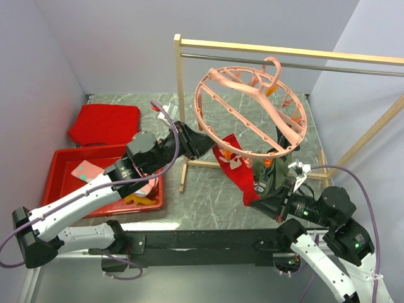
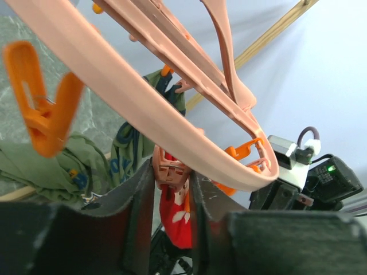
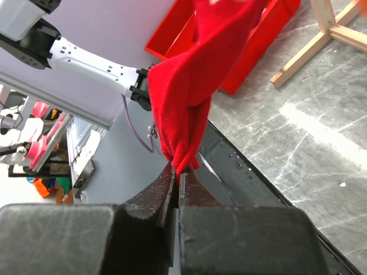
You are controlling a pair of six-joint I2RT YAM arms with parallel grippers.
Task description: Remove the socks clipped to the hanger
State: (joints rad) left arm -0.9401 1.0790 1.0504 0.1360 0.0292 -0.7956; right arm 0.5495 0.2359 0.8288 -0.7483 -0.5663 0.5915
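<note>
Top view looks down from the near edge over the grey marbled table [image 1: 208, 196]. Wrist views sit close (left facing up-right, right down-left); all share the red fabric sock [image 1: 235, 165].

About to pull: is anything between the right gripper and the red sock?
Nothing visible: the right gripper is shut on the lower end of the red sock. A clip on the hanger, pinched by the left gripper, holds its top.

No text can be read; the red sock's [image 1: 243, 180] white marks are illegible.
</note>
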